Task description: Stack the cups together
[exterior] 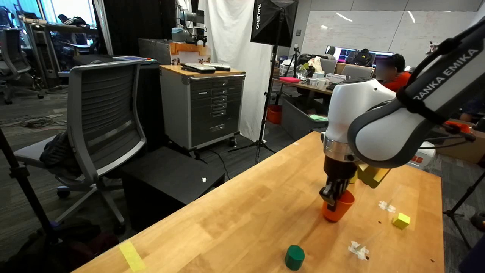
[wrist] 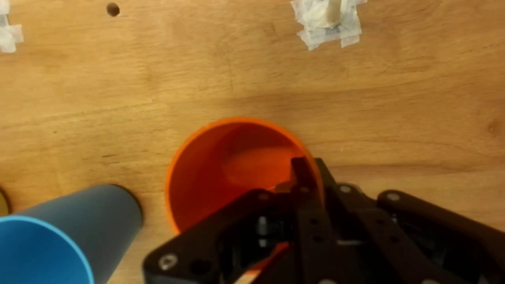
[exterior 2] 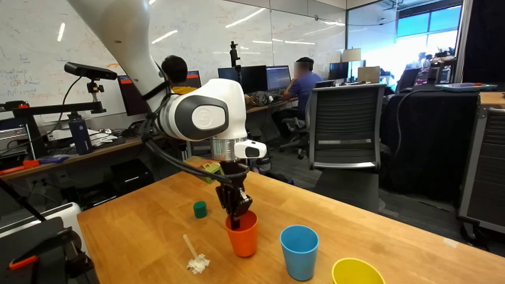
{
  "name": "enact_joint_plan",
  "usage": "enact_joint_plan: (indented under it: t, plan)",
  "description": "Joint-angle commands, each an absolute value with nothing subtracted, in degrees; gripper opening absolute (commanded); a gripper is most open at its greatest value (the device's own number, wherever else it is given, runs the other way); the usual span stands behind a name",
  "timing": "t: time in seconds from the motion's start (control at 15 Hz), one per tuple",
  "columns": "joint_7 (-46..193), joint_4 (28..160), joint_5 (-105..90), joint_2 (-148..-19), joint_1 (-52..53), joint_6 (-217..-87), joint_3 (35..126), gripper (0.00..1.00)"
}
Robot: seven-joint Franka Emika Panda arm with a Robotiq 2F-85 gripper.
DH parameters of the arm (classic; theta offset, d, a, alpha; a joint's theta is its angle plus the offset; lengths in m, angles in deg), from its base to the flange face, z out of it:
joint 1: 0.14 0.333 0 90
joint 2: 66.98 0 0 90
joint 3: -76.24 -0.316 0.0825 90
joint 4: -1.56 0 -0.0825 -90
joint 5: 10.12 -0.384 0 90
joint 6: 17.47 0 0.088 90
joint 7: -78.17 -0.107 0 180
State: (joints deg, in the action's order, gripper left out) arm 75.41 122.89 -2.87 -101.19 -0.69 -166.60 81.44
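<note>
My gripper [wrist: 311, 159] is shut on the wall of the orange-red cup [wrist: 236, 165], one finger inside the rim and one outside. In both exterior views this cup [exterior: 343, 207] [exterior 2: 244, 241] appears to rest on the table, mouth up, with the gripper [exterior 2: 235, 224] reaching down to it from above. Beside it stands the blue cup [exterior 2: 300, 256], upright; the wrist view has this cup [wrist: 106, 213] at lower left. Farther along that line is the yellow cup [exterior 2: 358, 272], cut off by the lower picture edge. The arm hides the blue cup in an exterior view.
A dark green stubby piece [exterior: 294, 258] and a small yellow block [exterior: 401, 220] lie on the wooden table [exterior: 242, 212]. Patches of white tape [exterior: 358, 250] are stuck to the tabletop, one with a thin stick [exterior 2: 190, 246] rising from it.
</note>
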Motion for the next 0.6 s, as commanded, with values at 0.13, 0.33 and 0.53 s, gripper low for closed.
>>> enact_joint_plan:
  t: [0.13,0.33,0.53]
  plan:
    - [73.8,124.9,-2.8,-95.0,0.0,-165.4,82.4,0.01]
    - [74.3,123.3,-4.0,-92.6,-1.5,-162.6,82.2,0.01]
    - [74.9,121.3,-5.8,-90.4,-3.3,-159.7,82.2,0.01]
